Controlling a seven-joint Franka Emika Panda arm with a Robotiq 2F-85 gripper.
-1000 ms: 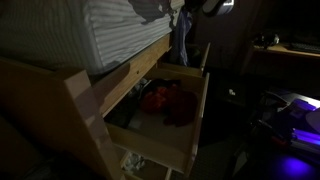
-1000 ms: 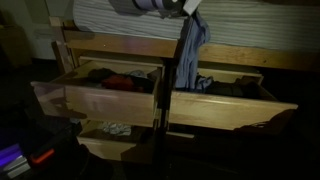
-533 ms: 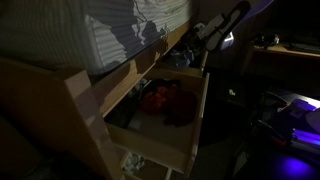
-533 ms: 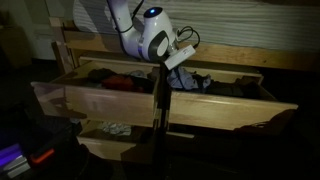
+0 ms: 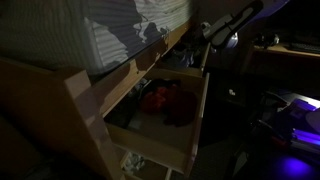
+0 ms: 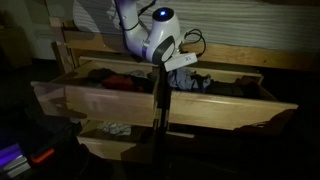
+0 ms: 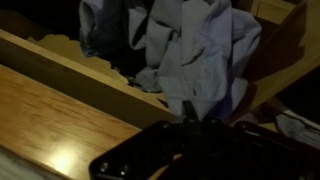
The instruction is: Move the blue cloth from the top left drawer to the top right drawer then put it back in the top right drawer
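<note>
The blue cloth (image 7: 190,50) hangs bunched from my gripper's fingertips in the wrist view. In an exterior view it rests low in the open top right drawer (image 6: 232,108), as a pale heap (image 6: 196,80). My gripper (image 6: 183,66) is just above that drawer's left end, next to the centre post, and looks shut on the cloth. In the wrist view my gripper (image 7: 190,110) is a dark mass at the bottom. The top left drawer (image 6: 95,100) stands open beside it. The arm (image 5: 225,25) shows dimly at the far drawer.
The top left drawer holds red and dark clothes (image 6: 118,81), which also show in an exterior view (image 5: 158,98). A lower drawer (image 6: 110,142) is open with a pale cloth. A striped cover (image 5: 110,35) lies on top. The room is dark.
One second ago the cloth hung beside the striped cover, its lower end at the open drawer. It has come down into the top right drawer. In the last second the wrist moved well down and a little sideways.
</note>
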